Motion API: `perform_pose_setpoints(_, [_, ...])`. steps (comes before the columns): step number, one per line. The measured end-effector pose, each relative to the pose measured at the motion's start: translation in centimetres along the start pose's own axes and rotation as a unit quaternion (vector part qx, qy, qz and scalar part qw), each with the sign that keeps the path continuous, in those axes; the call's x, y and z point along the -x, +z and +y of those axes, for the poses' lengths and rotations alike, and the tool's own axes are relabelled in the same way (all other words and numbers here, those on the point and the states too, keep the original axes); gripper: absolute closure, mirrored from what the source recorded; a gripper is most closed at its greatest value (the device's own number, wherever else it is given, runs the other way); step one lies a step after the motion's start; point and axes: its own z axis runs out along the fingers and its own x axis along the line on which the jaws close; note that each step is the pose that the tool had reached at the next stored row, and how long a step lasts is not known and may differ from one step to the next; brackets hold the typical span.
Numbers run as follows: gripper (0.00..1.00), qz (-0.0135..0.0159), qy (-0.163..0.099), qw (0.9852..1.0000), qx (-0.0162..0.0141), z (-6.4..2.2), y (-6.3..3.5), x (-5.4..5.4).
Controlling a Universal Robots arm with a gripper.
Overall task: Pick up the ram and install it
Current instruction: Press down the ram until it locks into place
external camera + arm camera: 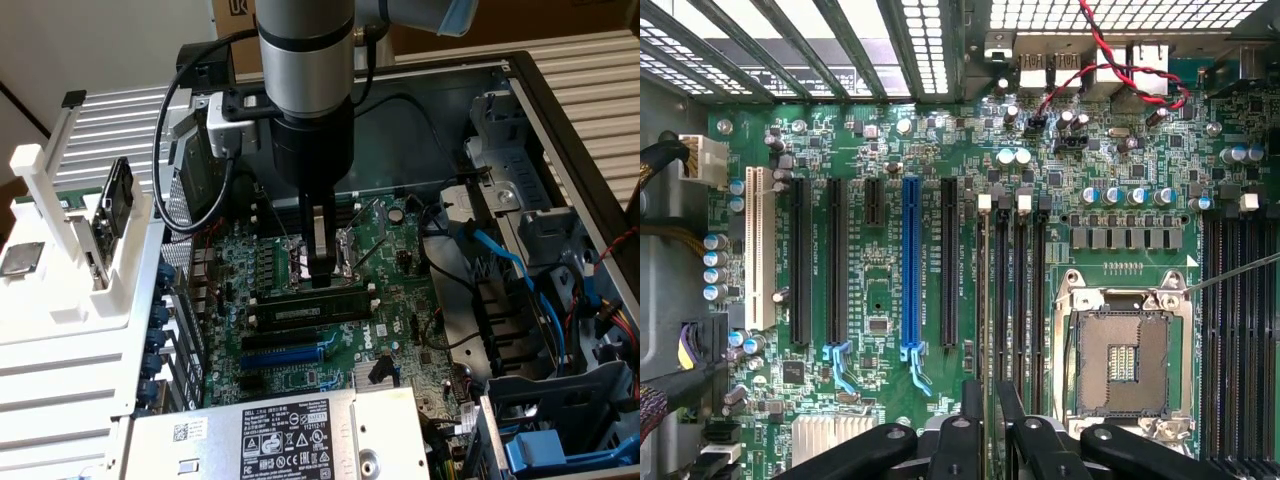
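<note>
Exterior view | top edge: your arm (305, 60) is cut off | centre: your gripper (322, 275) hides part of the CPU socket (352, 252) | lower edge: power supply (205, 462) cropped, label (290, 440) print too small for you to read.

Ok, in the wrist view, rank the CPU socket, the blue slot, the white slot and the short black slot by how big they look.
1. CPU socket
2. blue slot and white slot: about alike, so unranked
3. short black slot
</note>
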Motion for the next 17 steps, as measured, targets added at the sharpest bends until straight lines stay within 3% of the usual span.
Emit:
perform_pose_setpoints(9, [0.80,0.0000,0.000,1.0000,0.0000,0.00,0.00,0.00])
perform_pose_setpoints(11, [0.89,0.0000,0.000,1.0000,0.0000,0.00,0.00,0.00])
perform_pose_setpoints(17, [0.90,0.0000,0.000,1.0000,0.0000,0.00,0.00,0.00])
